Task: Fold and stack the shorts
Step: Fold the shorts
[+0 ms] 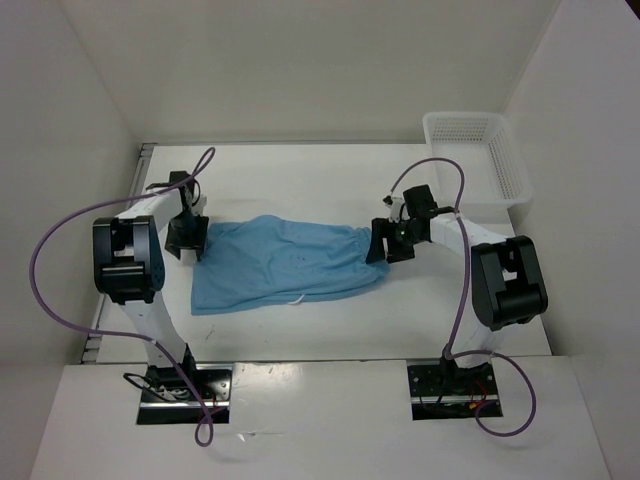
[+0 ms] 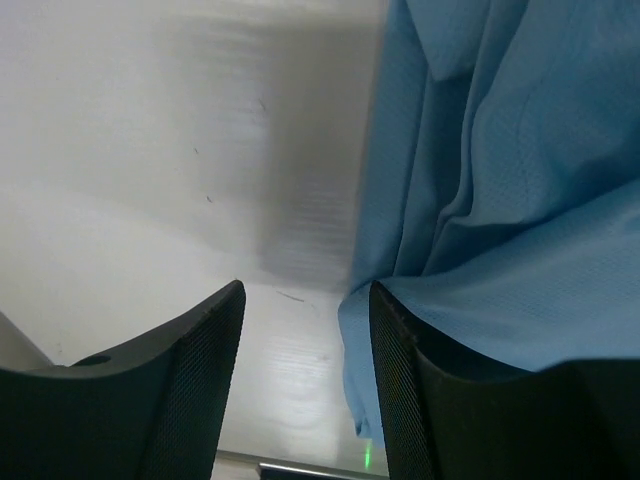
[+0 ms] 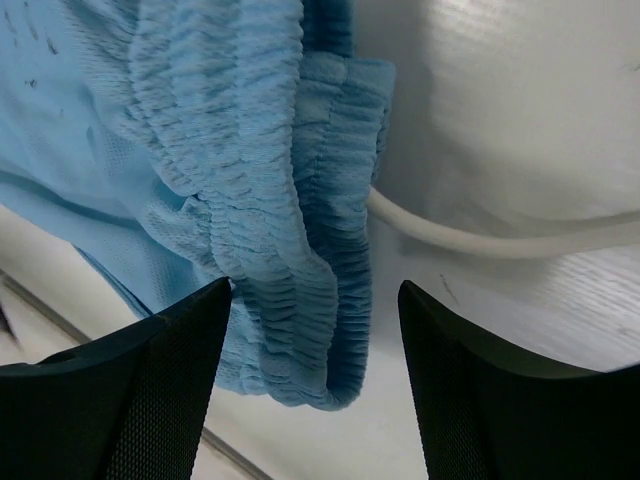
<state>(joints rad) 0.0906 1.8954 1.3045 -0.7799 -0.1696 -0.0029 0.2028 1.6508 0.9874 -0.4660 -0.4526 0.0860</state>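
Light blue shorts (image 1: 280, 265) flat mid-table. Left gripper (image 1: 186, 240) spread at left hem; right gripper (image 1: 386, 245) spread at right-end waistband.

drawstring (image 3: 470, 237) runs off right edge; shorts (image 2: 520, 200) cropped

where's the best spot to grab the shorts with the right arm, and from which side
Take the gathered waistband at the right end of the shorts, coming in from the right. The elastic bunches it into a thick, ridged fold that is easier to pinch than the flat cloth, and it lies between the open right fingers. Keep clear of the drawstring beside it.
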